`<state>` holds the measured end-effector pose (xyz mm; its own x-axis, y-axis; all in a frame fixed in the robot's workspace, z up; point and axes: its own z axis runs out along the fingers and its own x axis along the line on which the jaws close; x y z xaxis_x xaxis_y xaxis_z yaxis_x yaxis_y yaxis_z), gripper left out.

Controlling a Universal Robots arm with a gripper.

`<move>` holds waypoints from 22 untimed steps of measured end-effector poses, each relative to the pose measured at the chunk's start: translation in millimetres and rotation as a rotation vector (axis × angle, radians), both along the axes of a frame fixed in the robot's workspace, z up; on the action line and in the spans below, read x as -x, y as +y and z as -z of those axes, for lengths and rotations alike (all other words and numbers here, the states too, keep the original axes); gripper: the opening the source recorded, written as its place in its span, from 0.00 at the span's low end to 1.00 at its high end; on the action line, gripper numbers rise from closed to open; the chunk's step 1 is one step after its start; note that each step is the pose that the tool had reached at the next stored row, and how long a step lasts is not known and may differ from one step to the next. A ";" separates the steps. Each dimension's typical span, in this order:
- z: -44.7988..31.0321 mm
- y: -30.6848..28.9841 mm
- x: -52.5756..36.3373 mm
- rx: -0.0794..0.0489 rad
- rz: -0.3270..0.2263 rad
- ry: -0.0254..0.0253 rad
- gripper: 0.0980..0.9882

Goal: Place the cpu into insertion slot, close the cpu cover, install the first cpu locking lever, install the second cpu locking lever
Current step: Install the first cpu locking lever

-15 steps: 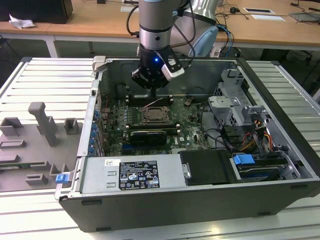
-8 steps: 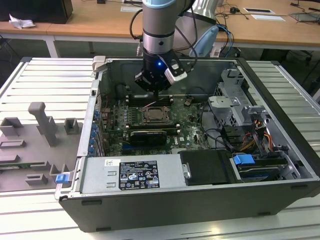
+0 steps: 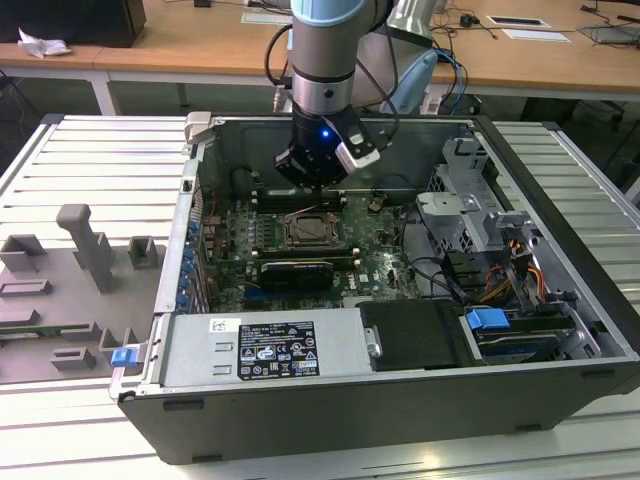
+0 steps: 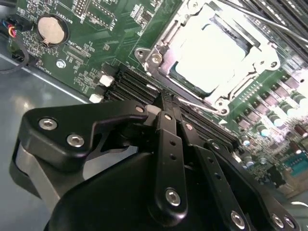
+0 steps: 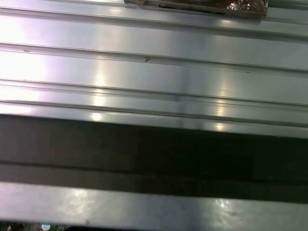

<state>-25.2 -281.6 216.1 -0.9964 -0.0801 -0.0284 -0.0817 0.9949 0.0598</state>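
The pincer (image 4: 166, 98), fingers pressed together on a thin locking lever (image 4: 202, 103), hangs just beside the insertion slot (image 4: 211, 53), where the cpu (image 4: 211, 45) lies under the cpu cover (image 4: 163, 38), mid-board, inside the open computer case (image 3: 560, 190).

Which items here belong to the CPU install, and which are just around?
Job items: cpu seated in the insertion slot; cpu cover around it; gripper beside the socket.
Bystanders: coin cell battery; expansion card; power supply; grey fixtures.
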 end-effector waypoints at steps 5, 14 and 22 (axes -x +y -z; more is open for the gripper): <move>6.0 0.3 -1.5 0.000 -0.006 0.0000 0.01; 12.3 0.3 -2.6 0.001 -0.009 0.0002 0.01; 11.8 -0.8 -2.7 0.001 -0.009 -0.0001 0.01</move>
